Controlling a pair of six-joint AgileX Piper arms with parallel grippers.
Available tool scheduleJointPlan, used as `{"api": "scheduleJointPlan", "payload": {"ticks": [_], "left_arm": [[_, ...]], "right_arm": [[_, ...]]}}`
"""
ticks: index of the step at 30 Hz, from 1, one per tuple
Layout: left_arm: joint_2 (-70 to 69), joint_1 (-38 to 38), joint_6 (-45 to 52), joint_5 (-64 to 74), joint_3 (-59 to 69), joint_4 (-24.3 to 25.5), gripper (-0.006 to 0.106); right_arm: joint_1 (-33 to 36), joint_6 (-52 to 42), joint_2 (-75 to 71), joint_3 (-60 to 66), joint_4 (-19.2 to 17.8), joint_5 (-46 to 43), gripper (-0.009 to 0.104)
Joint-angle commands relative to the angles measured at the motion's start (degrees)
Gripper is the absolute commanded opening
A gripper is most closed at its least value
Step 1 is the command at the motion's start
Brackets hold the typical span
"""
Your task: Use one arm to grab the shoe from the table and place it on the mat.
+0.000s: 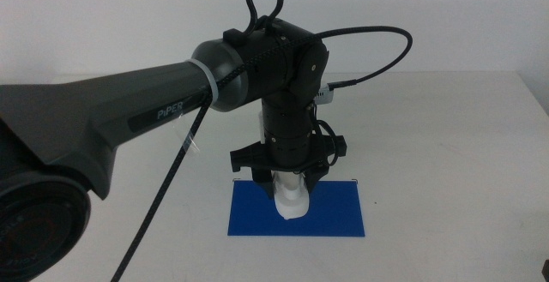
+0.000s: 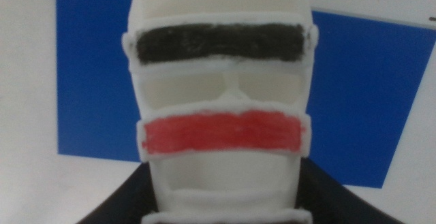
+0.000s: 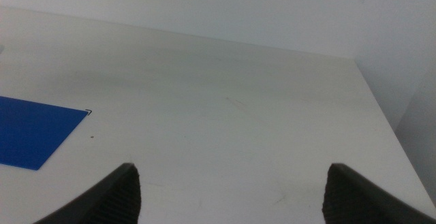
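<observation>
Left wrist view: shoe (image 2: 221,115) lies crosswise on mat (image 2: 368,94).

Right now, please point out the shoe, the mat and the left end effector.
shoe (image 2: 221,132): left wrist view, on its red strap.
mat (image 1: 339,213): middle view, bare blue surface.
left end effector (image 1: 290,177): middle view, above the shoe.

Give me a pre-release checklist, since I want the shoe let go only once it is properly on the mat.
1. Small white shoe with black and red straps over flat dark blue rectangular mat: ok.
2. Left end effector gripping the shoe: ok; dark jaws flank it in the left wrist view.
3. Sole resting on the mat: cannot tell.
4. Shoe within the mat's edges: ok; blue shows on both sides.
5. Right end effector away from the mat, open above the white table: ok.
</observation>
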Motion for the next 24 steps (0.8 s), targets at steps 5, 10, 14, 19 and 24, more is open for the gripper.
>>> {"api": "scheduleJointPlan", "payload": {"ticks": [5,10,14,19,24], "left_arm": [[-3.39,-0.31,-1.01,-0.63,-1.96,-0.09,0.001],[-3.47,-0.31,-1.01,1.92,-2.09,-0.11,0.001],[-3.47,-0.31,-1.01,1.92,-2.09,4.2,0.001],[-3.47,-0.31,-1.01,1.92,-2.09,9.08,0.001],[-3.47,-0.31,-1.01,1.89,-2.09,11.37,0.001]], "right_arm": [[0.17,-0.59,0.21,0.29,-0.62,-4.18,0.078],[0.17,-0.59,0.21,0.29,-0.62,-4.18,0.078],[0.17,-0.59,0.21,0.29,-0.62,-4.18,0.078],[0.17,-0.59,0.21,0.29,-0.62,-4.18,0.078],[0.17,-0.59,0.21,0.29,-0.62,-4.18,0.078]]}}
